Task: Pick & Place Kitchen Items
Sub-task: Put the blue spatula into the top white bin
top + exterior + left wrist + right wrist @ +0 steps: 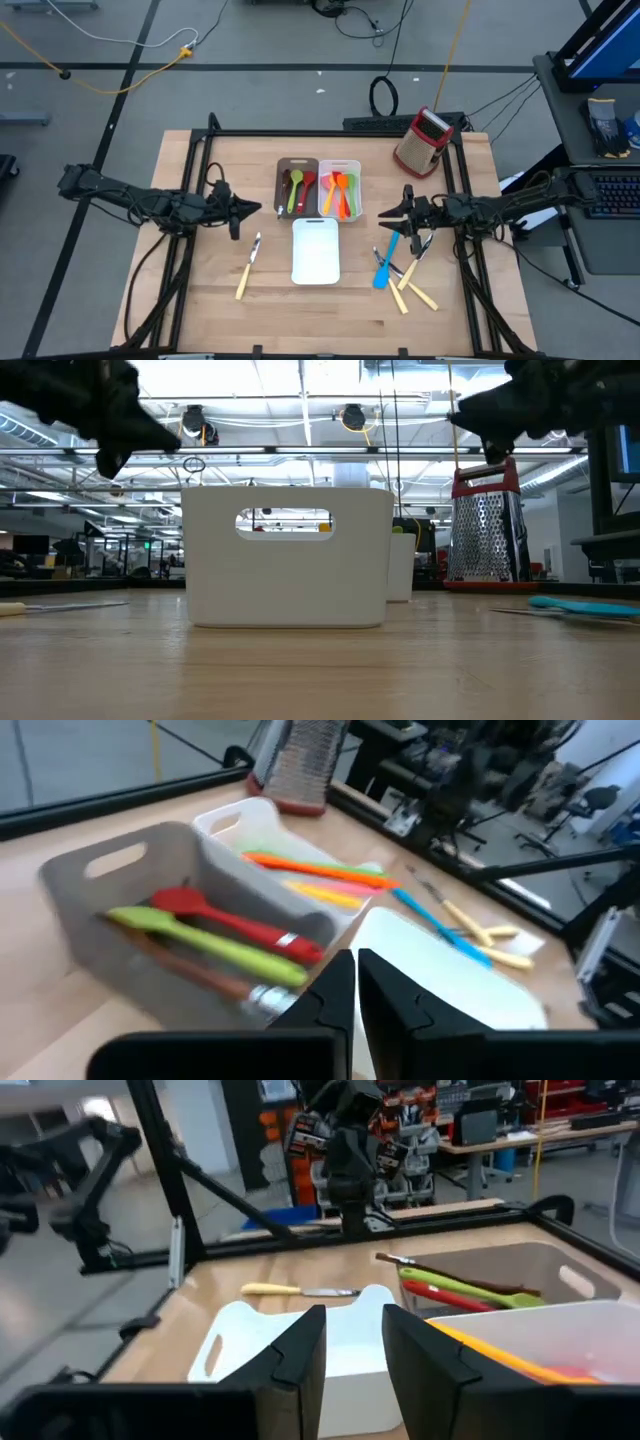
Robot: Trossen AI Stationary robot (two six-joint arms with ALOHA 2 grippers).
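The white tray (288,557) is hiding the trays behind it in the low view; utensils (403,272) beside it are overlapping, too small to separate.

A grey floor (90,120) fills the top and left of the high view, with a yellow cable (150,68) and a white cable (100,35) lying across it. At the right edge stands a dark desk (590,215) with a keyboard (612,195). In the low view, long bright ceiling lights (300,405) glow along the top, above far-off shelves (110,550).
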